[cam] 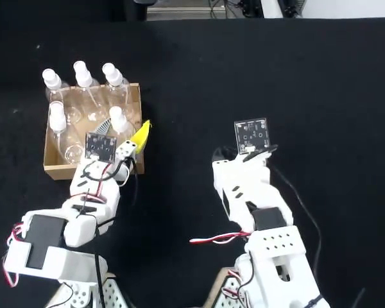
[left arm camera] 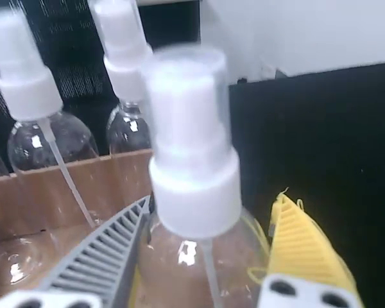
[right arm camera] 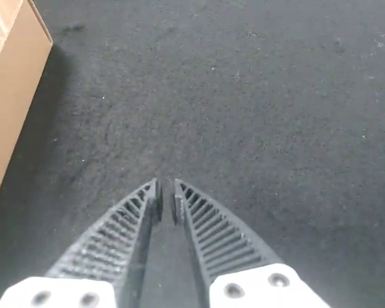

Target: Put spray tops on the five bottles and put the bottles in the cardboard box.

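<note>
Bottles fill the cardboard box (cam: 59,171) at the upper left of the high view. All five stand up in it, and each one has a white spray top (cam: 81,67) on. Four other bottles (cam: 56,115) sit along the top and left of the box. The held bottle (cam: 119,119) stands in the lower right corner, just inside the wall.

The left gripper (cam: 126,128) is at that corner. Its jaws are spread wide because the bottle is fat, and they go around its round body. In the left wrist view the gray finger (left arm camera: 102,250) lies against one side of the bottle and the yellow finger (left arm camera: 301,250) lies against the other. They grab low, under the spray top, so the top does not get knocked. In the high view the yellow finger pokes out over the box wall, since the bottle is so near the edge.

The right gripper (right arm camera: 165,186) hangs over the bare black table (cam: 321,96), well apart from the box. Its jaws are almost closed, with just a thin slit, and nothing is between them. It seems to wait out of the way so the left arm has room.

The job looks almost done. The left jaws need to let go and draw back toward the robot, so they do not tip the bottle or bump its neighbours.
</note>
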{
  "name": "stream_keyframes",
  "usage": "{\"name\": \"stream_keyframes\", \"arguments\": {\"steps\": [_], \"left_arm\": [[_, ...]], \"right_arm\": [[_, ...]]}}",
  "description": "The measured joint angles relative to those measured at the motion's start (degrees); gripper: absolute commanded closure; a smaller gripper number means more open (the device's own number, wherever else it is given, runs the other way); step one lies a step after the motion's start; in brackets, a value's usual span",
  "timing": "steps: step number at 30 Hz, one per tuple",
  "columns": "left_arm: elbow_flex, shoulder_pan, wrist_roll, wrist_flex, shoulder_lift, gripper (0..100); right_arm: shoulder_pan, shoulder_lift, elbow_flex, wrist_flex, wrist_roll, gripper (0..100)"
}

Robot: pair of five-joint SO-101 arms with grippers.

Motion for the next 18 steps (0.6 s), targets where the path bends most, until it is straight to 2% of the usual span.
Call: {"name": "stream_keyframes", "arguments": {"steps": [18], "left_arm": [[12.0,0.0,0.0,-1.8,-13.5,72]], "right_arm": [[0.0,0.0,0.0,0.0,0.0,98.7]]}}
